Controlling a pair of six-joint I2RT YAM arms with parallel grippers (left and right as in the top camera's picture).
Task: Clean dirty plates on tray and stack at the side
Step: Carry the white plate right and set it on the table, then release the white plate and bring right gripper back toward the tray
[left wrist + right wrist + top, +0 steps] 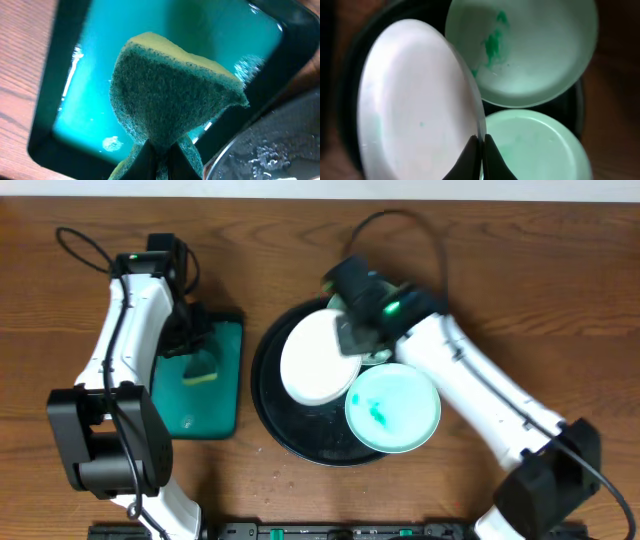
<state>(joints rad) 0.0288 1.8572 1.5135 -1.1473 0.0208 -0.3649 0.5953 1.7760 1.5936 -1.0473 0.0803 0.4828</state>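
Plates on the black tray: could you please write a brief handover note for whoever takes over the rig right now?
The left hand is shut on the sponge, over the teal tray.
The right hand is shut on the rim of the white plate, held tilted above the black tray.
The smeared mint plate sits at the tray's right rim; the second mint plate lies under the right arm.
Done: nothing stacked at the side.
Left: wipe the plates, then stack all three beside the tray.
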